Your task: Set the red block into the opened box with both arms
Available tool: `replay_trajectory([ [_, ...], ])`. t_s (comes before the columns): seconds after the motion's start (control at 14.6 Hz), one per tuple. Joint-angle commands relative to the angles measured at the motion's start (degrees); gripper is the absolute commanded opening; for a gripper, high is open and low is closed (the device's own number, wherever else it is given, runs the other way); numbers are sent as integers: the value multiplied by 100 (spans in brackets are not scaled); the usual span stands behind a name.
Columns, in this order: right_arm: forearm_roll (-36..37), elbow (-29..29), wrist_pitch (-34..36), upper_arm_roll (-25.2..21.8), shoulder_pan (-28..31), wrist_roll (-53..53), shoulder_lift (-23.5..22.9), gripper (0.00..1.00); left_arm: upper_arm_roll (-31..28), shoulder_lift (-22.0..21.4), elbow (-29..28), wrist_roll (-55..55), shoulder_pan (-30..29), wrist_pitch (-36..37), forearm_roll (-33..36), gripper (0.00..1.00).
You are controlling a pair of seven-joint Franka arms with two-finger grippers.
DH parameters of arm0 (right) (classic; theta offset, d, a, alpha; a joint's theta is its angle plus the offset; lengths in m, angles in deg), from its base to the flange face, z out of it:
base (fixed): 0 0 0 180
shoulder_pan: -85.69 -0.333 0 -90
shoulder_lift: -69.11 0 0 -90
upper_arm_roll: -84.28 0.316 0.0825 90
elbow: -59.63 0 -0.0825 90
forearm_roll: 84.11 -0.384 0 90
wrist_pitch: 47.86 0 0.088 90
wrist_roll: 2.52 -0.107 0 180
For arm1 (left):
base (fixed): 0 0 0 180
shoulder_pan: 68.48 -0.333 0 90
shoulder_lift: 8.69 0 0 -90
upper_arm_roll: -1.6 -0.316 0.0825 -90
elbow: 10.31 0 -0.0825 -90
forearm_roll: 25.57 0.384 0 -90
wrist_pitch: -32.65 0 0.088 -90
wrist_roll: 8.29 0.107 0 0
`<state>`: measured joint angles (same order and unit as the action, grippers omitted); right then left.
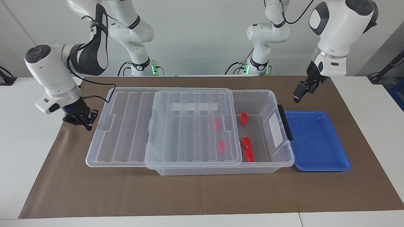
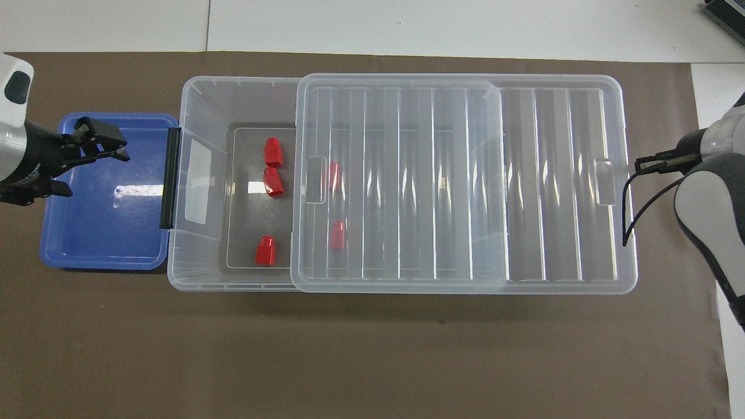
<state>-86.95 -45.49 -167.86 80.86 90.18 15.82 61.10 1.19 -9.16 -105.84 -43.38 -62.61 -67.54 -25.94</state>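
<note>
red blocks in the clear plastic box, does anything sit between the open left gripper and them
Three small red blocks in the uncovered end are clear from above. Two more lie under the ribbed clear lid slid partway over the clear plastic box. The left gripper hangs over the shallow blue tray.

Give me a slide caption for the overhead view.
Five red blocks lie in the half-open box; left pincer open over the blue tray.
</note>
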Motion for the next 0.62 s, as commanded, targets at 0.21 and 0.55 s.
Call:
replay_trajectory([
  [0.21,-436,0,-32,43,-27,205,-51,0,14,-243,-10,1316,-814,25,-42,100],
  [0.55,-577,9,-23,43,-194,135,-60,0,49,-401,-10,2533,-860,280,-33,100],
])
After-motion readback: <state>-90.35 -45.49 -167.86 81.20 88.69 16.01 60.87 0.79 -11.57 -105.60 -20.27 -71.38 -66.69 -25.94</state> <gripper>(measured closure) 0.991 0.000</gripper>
